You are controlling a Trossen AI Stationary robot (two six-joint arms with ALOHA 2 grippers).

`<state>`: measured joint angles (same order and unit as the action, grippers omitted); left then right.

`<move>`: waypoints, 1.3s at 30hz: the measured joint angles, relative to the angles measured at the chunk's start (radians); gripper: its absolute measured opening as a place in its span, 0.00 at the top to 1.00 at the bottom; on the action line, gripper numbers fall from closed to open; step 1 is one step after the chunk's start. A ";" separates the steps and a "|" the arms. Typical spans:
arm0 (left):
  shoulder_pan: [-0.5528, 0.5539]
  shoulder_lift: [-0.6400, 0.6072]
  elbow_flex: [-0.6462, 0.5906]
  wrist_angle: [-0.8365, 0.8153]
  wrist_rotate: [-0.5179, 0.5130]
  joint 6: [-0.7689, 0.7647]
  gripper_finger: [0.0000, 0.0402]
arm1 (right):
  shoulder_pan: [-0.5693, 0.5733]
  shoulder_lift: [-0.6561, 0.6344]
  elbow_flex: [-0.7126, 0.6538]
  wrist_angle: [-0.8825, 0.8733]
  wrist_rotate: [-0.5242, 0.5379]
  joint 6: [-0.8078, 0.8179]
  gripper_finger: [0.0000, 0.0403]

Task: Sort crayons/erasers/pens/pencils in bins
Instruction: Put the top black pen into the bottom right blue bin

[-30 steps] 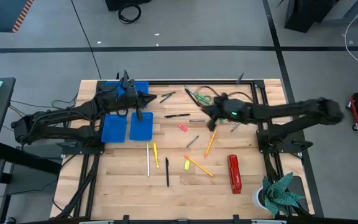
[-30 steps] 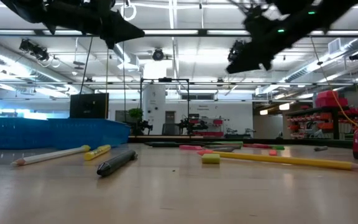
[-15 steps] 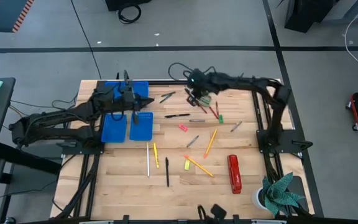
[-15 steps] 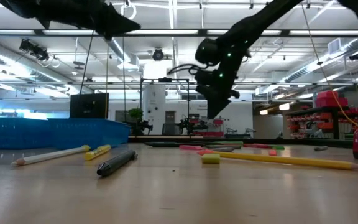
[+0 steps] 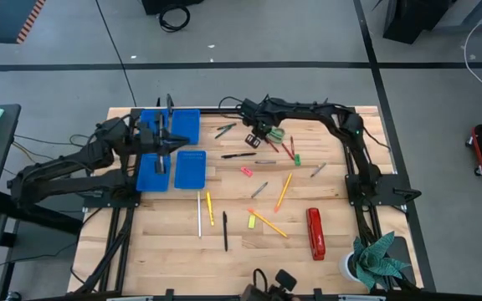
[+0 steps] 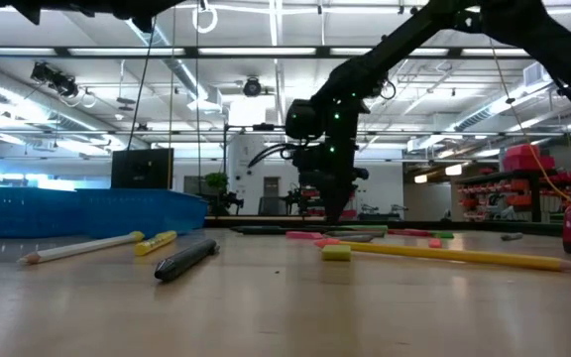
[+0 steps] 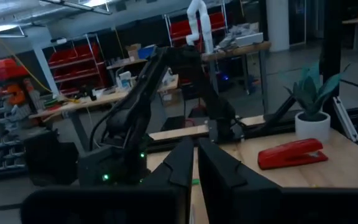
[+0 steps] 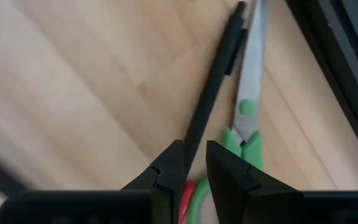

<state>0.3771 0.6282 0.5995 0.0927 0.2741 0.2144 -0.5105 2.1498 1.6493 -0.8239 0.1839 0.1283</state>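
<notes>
My right claw (image 8: 194,163) hangs low at the far edge, fingers narrowly apart around a black pen (image 8: 211,93), grip unconfirmed. Green scissors (image 8: 246,134) lie touching it; risk: snagging both. Left claw (image 7: 196,163), nearly shut, empty, waits over the bins (image 5: 189,170).

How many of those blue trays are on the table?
4 bins, all at the table's far left: two side by side at the back edge, two just in front. The left arm partly covers them.
</notes>
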 joint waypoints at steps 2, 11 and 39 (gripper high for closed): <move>0.000 -0.003 0.000 -0.007 0.001 0.000 0.93 | -0.007 -0.002 -0.004 -0.004 -0.002 0.011 0.81; 0.000 -0.004 0.000 0.001 0.014 0.006 0.96 | -0.008 0.002 -0.004 -0.004 -0.007 0.036 0.81; 0.000 -0.006 0.000 0.060 0.045 0.000 0.95 | -0.004 0.028 -0.005 0.015 0.014 -0.041 0.81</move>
<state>0.3775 0.6226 0.5995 0.1531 0.3191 0.2147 -0.5146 2.1780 1.6440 -0.8084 0.1979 0.0874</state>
